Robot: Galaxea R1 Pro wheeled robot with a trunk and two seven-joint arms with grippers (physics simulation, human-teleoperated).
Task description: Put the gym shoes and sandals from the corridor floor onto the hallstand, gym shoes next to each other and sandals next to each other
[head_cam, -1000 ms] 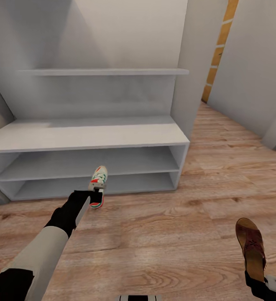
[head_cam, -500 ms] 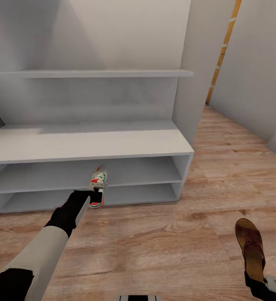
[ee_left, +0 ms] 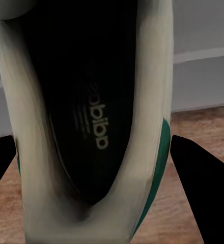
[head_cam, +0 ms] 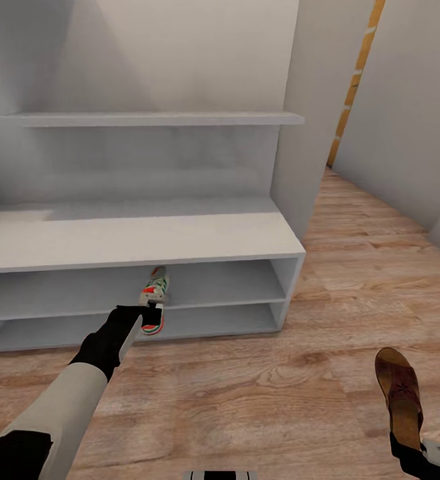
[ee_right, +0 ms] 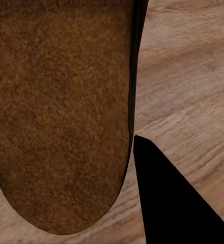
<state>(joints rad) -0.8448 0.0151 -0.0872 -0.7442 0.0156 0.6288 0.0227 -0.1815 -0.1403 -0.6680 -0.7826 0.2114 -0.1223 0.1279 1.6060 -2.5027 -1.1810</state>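
A cream-white gym shoe (head_cam: pixel 155 295) with green stripes hangs heel-first in my left gripper (head_cam: pixel 151 311), which is shut on its heel. Its toe points into the upper open row of the pale grey hallstand (head_cam: pixel 140 239), just under the bench top's front edge. In the left wrist view the shoe's dark insole (ee_left: pixel 91 117) sits between the black fingers (ee_left: pixel 206 190). A brown sandal (head_cam: pixel 398 392) is held above the corridor floor (head_cam: pixel 260 393) at the lower right, with my right gripper (head_cam: pixel 412 445) shut on its heel end. The right wrist view looks onto the sandal's suede footbed (ee_right: pixel 61 101).
The hallstand's tall side panel (head_cam: pixel 310 133) rises at its right end, with a long upper shelf (head_cam: pixel 160 119) above the bench. Grey walls (head_cam: pixel 407 100) bound the corridor at the right, and wood floor runs back between them.
The whole view has shifted as the robot rolled toward the hallstand. The gym shoe's toe now reaches under the bench top's edge. Both arms keep their pose and grip.
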